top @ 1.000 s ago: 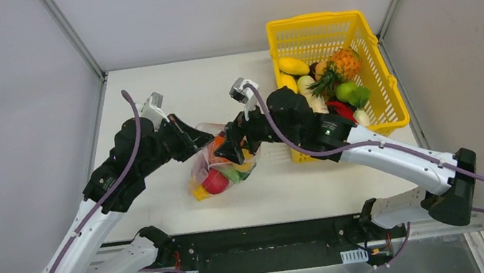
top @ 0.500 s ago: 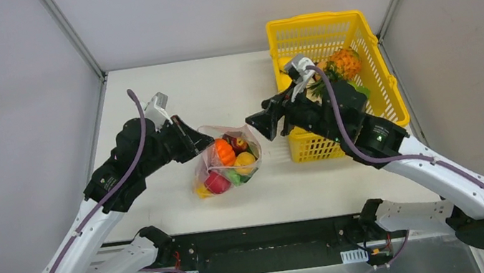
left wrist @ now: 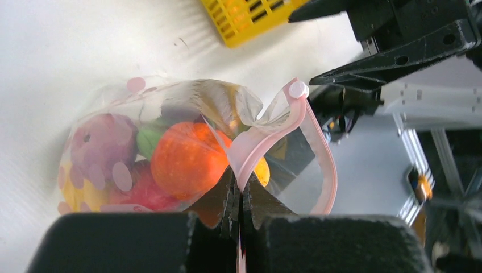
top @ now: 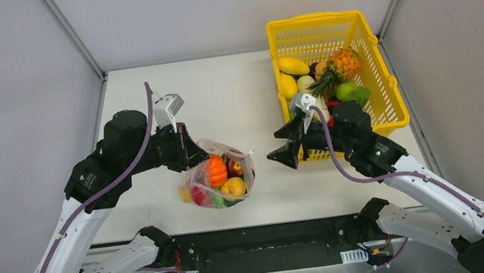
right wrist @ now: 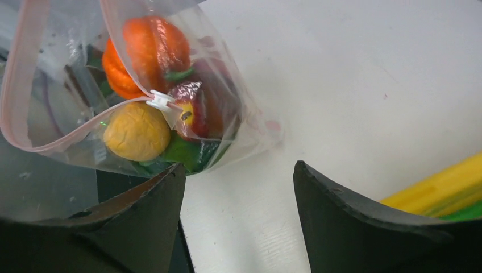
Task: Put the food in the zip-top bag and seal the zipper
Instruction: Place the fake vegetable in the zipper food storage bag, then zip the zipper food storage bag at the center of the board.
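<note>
Above the table hangs the bag of toy food, the left gripper pinched shut on its pink zipper and the right gripper hovering wide and empty just beside it, so a careless grab could miss the small white slider, crumple the mouth and leave it gaping.

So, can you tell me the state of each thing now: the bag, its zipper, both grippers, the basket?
zip-top bag: mouth open, toy food inside.
zipper: unsealed, its two sides apart.
left gripper: shut on the zipper.
right gripper: open, empty, beside the bag.
yellow basket: holds toy fruit.
</note>
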